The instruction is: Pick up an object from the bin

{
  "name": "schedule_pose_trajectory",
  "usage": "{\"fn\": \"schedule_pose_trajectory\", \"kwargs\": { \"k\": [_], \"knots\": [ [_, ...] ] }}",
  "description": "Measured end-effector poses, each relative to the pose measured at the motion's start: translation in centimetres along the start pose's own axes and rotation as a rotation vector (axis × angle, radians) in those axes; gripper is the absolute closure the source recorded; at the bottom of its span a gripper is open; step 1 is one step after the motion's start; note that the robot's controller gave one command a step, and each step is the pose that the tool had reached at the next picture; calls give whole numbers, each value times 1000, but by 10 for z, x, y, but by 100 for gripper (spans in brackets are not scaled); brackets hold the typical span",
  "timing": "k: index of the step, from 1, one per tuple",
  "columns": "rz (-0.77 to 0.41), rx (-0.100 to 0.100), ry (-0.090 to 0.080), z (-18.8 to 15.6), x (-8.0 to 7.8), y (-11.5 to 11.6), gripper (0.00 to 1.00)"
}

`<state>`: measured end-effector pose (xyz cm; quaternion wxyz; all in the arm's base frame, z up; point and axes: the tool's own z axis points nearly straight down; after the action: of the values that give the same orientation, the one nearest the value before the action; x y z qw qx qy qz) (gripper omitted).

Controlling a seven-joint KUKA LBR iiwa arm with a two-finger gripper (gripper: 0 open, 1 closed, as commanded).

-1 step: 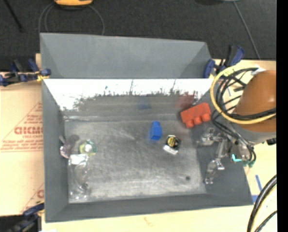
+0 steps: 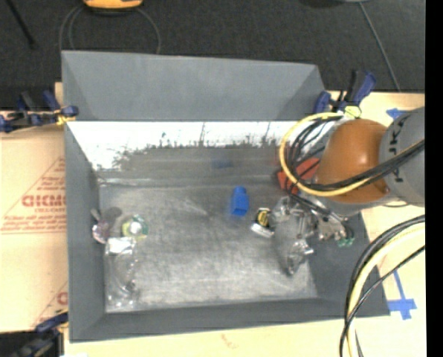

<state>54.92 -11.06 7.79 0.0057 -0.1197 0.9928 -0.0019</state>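
My gripper (image 2: 292, 257) is low over the bin floor near the right wall, towards the front. Just to its upper left lies a small silver thing with a yellow and black ring (image 2: 262, 219), close to the gripper's metal body; whether they touch I cannot tell. A small blue block (image 2: 238, 201) stands a little farther left and back, apart from the gripper.
At the bin's left end lies a small heap: a pale purple piece and a round shiny thing with a green spot (image 2: 122, 228), with a clear plastic piece (image 2: 122, 281) in front of it. The arm's orange cover and cables hang over the right wall.
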Motion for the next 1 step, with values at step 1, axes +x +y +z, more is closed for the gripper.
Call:
{"fn": "schedule_pose_trajectory", "kwargs": {
  "k": [1],
  "knots": [
    [179,-3,0,-31,-71,0,0]
  ]
}}
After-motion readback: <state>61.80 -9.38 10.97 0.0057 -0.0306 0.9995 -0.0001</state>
